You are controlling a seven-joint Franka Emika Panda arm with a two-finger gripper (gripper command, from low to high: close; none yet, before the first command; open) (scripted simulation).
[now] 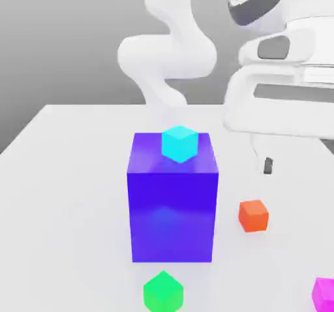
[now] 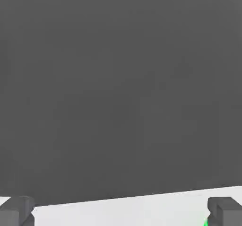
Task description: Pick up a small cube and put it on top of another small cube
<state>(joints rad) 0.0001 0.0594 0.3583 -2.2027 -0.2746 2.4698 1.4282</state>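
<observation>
1. The pink cube (image 1: pixel 324 294) sits on the white bench (image 1: pixel 65 193) at the lower edge of the exterior view's right, cut off by the frame; from the big blue block (image 1: pixel 173 200) it lies at about 4 o'clock, well apart.
2. The green cube (image 1: pixel 163 292) rests on the bench just in front of the blue block, at 6 o'clock from it, near but not touching.
3. A cyan cube (image 1: pixel 179 143) stands on top of the blue block, near the middle of it.
4. An orange cube (image 1: pixel 253 215) lies on the bench at 3 o'clock from the block, between the block and the pink cube's side of the bench.
5. The white arm (image 1: pixel 280 89) hangs over the exterior view's right, above the orange cube; one dark fingertip (image 1: pixel 267 166) shows below it, clear of everything.
6. In the hand view the fingers (image 2: pixel 120 211) are spread wide, nothing between them, with a sliver of green beside one fingertip (image 2: pixel 226 212).
7. The blue block stands between the green cube and the arm's base.
</observation>
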